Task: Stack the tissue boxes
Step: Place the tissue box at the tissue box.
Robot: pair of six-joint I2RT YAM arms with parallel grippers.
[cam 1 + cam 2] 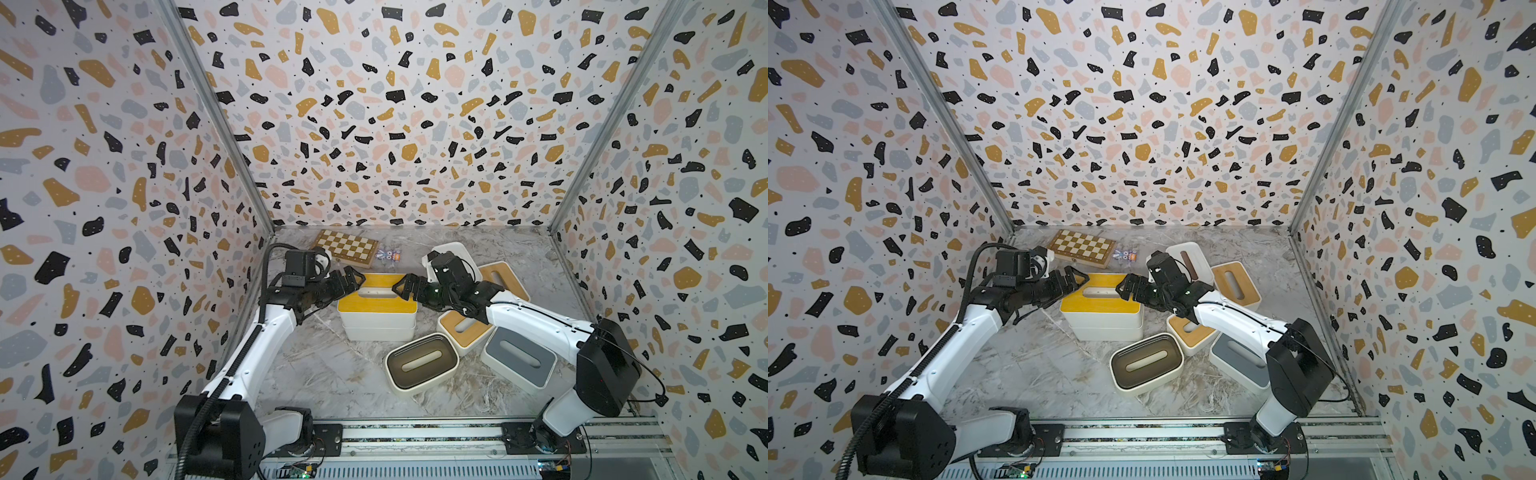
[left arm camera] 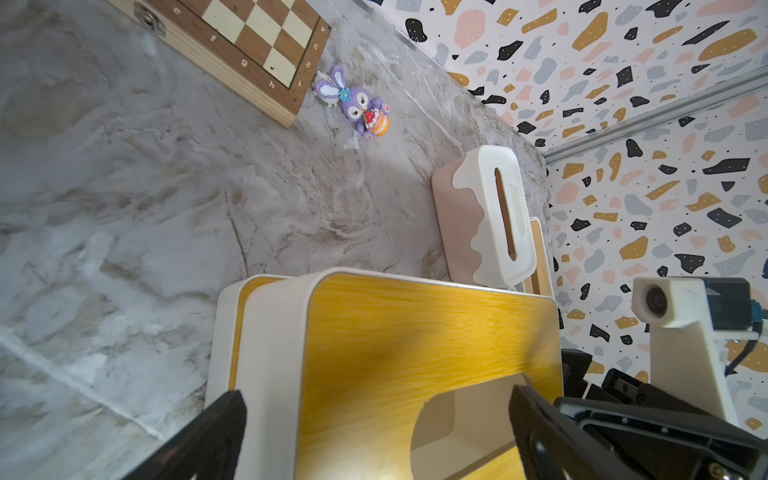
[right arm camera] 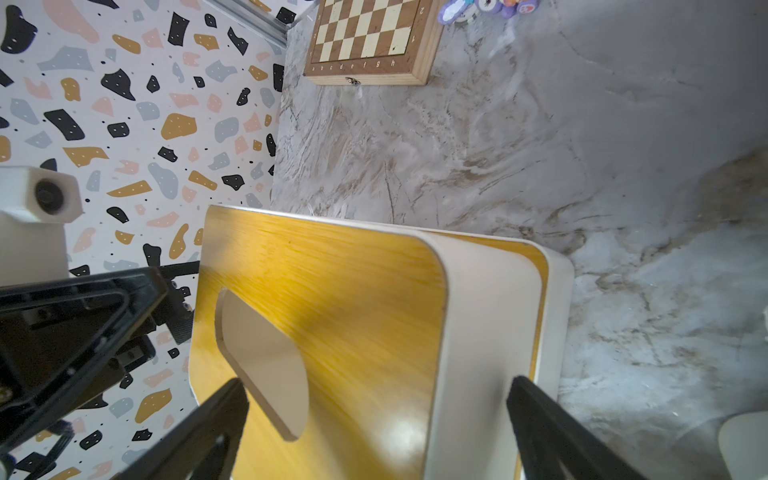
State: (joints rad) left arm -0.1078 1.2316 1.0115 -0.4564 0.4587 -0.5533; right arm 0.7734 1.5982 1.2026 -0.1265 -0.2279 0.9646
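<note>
Two robot arms meet over a marble table (image 1: 311, 374), one from each front corner, at a stack of two yellow-lidded tissue boxes in the middle. The top box (image 1: 376, 305) sits on the lower box (image 1: 378, 332) a little off square, so a strip of the lower yellow lid shows in the left wrist view (image 2: 235, 332). The left gripper (image 1: 356, 279) is at the top box's left end and the right gripper (image 1: 400, 289) at its right end. Both have their jaws spread wide and clamp nothing. In each wrist view one finger lies over the lid's slot and the other beside a side wall; whether they touch cannot be told.

Five loose boxes crowd the right half of the table. The olive box is nearest the front, with the grey box just beside it. A wood box (image 1: 463, 326) lies under the right arm, with a second wood box (image 1: 505, 282) and a white box (image 1: 451, 251) behind. A chessboard (image 1: 345, 246) lies at the back wall, and a small purple bunny toy (image 1: 388, 256) is just beside it.
</note>
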